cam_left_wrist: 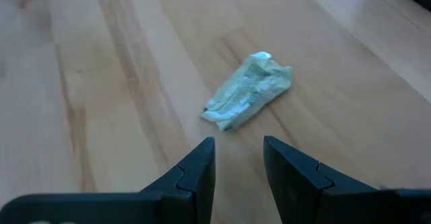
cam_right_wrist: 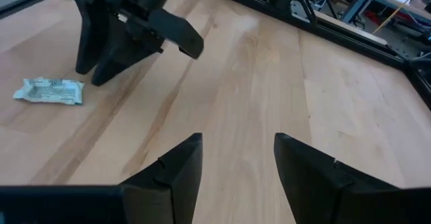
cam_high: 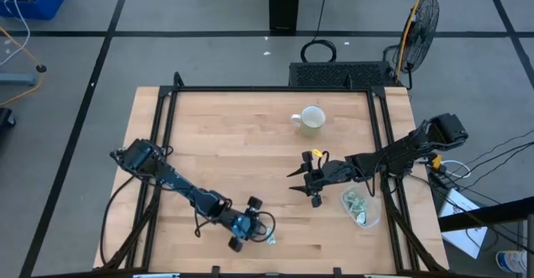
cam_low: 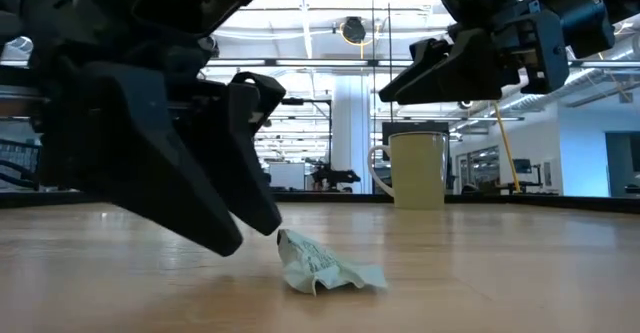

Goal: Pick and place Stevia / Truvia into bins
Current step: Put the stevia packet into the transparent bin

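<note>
1. We see 1 crumpled Stevia sachet [cam_left_wrist: 248, 91] lying on the table [cam_high: 250, 144] near its near edge.
2. Left gripper [cam_left_wrist: 239, 158] sits just beside it, fingers narrowly parted, empty.
3. Right gripper [cam_high: 302, 182] hovers mid-table, fingers spread, left of the bin [cam_high: 361, 207] holding sachets.

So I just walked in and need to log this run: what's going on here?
The robot is sorting sweetener sachets into a clear tub, which already holds several. One crumpled green sachet lies loose on the table. The left gripper is low beside it, fingers a little apart and not gripping. The right gripper hangs open near mid-table, holding nothing, between the white mug and the tub.
</note>
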You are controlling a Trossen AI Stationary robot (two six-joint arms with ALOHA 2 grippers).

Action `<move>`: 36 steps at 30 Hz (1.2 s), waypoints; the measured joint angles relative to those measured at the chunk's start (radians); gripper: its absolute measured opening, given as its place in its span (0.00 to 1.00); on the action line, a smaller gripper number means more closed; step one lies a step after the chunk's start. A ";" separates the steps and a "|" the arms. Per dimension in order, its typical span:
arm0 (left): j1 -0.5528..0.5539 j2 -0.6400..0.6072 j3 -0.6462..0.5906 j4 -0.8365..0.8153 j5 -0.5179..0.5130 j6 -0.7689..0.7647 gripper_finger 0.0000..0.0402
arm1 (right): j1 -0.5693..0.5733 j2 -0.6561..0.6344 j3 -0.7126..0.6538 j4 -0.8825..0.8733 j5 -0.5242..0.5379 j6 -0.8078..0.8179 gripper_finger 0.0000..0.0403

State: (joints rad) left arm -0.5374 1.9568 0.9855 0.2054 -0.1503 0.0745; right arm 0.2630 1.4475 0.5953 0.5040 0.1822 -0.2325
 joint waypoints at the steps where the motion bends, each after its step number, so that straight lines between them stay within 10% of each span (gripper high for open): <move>1: 0.000 0.000 0.000 -0.001 0.000 0.015 0.33 | 0.000 0.000 0.000 0.001 0.000 -0.002 0.44; 14: 0.001 0.000 0.000 0.048 0.000 0.287 0.33 | 0.000 0.000 0.000 -0.004 0.000 -0.016 0.43; 36: 0.055 0.066 0.000 0.156 0.119 0.295 0.33 | 0.000 0.000 0.000 -0.001 0.000 -0.015 0.43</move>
State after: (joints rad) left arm -0.4824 2.0228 0.9855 0.3618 -0.0315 0.3694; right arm 0.2634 1.4475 0.5953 0.5030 0.1818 -0.2478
